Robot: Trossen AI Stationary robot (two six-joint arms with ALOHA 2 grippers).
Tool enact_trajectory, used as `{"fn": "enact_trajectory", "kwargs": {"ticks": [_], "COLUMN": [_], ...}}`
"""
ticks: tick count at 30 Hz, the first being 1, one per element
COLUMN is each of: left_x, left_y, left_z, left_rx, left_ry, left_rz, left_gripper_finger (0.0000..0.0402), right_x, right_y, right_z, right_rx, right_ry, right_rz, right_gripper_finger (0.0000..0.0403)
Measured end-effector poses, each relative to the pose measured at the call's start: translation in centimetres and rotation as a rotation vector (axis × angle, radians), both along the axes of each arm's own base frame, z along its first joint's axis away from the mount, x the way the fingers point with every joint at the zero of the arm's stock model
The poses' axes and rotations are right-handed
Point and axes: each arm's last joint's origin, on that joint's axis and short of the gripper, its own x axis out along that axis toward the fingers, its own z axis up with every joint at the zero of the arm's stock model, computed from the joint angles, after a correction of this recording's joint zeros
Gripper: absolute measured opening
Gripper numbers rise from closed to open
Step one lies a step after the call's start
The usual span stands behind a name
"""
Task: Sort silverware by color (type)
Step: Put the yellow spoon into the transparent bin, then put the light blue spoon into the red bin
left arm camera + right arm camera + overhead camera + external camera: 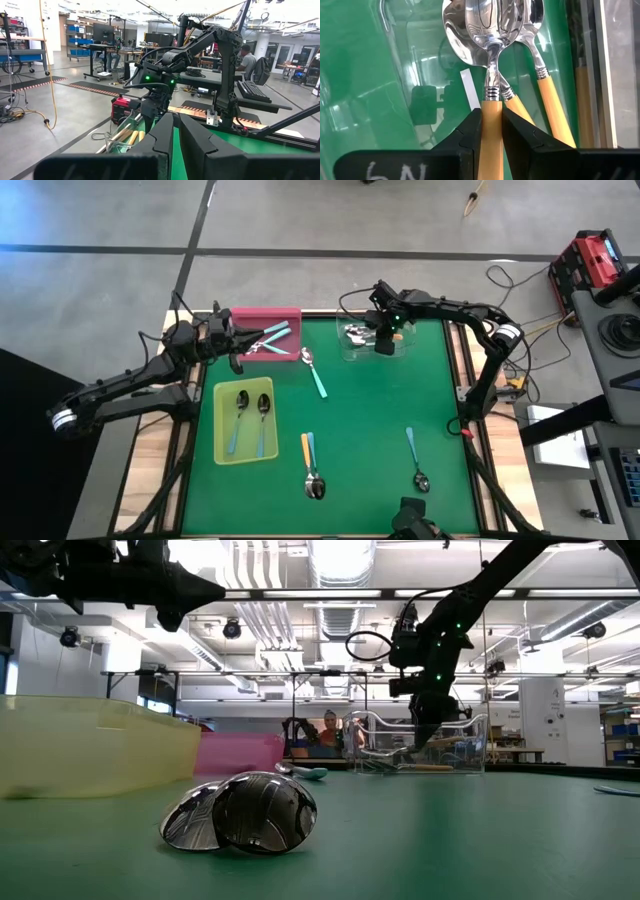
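The right claw [491, 131] hangs in the clear tray [372, 340] at the far right of the green desk [370, 430], its fingers [470, 131] pinching the orange handle of a spoon [490, 65]. That spoon's bowl lies over two other orange spoons [540, 65] already in the tray. The left claw [236, 346] is at the near left corner of the pink tray [262, 317], above the desk, with its fingers [197, 145] pressed together and nothing between them. In the pink tray lie teal spoons [268, 338]. Just right of it a teal spoon [314, 372] rests on the desk, bowl toward the far edge. The yellow-green tray [222, 430] at the left holds two blue spoons [252, 420] side by side, bowls toward the far edge. Near the front edge an orange and a blue spoon [312, 465] lie touching, their bowls overlapping; the low view shows those bowls [245, 812] face down, one on the other. A lone blue spoon [416, 460] lies to their right, well apart.
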Motion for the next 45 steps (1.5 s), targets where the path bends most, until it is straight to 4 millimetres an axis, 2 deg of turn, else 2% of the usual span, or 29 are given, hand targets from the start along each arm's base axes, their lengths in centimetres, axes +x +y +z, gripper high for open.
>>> {"fn": "enact_trajectory", "kwargs": {"ticks": [11, 18, 24, 28, 33, 38, 45], "left_x": [0.0, 0.0, 0.0, 0.0, 0.0, 0.0, 0.0], "left_y": [0.0, 0.0, 0.0, 0.0, 0.0, 0.0, 0.0], "left_z": [0.0, 0.0, 0.0, 0.0, 0.0, 0.0, 0.0], "left_rx": [0.0, 0.0, 0.003, 0.003, 0.003, 0.003, -0.001], "left_ry": [0.0, 0.0, 0.001, 0.001, 0.001, 0.001, -0.001], "left_rz": [0.0, 0.0, 0.0, 0.0, 0.0, 0.001, 0.0], "left_gripper_finger": [0.0013, 0.0013, 0.0013, 0.0013, 0.0013, 0.0013, 0.0013], "right_x": [0.0, 0.1, 0.9, 1.6, 2.7, 4.5, 7.4], "right_y": [0.0, -0.1, -0.9, -1.4, -1.3, 0.0, 3.7], "right_z": [0.0, 0.3, 2.3, 4.2, 6.4, 8.6, 10.8], "right_rx": [-0.003, -0.005, -0.027, -0.019, -0.006, 0.005, 0.064], "right_ry": [-0.004, -0.013, -0.082, -0.152, -0.229, -0.295, -0.362], "right_rz": [-0.001, -0.013, -0.09, -0.203, -0.29, -0.3, -0.293], "right_gripper_finger": [0.011, 0.0119, 0.0097, 0.0073, 0.0044, 0.0021, 0.0009]}}
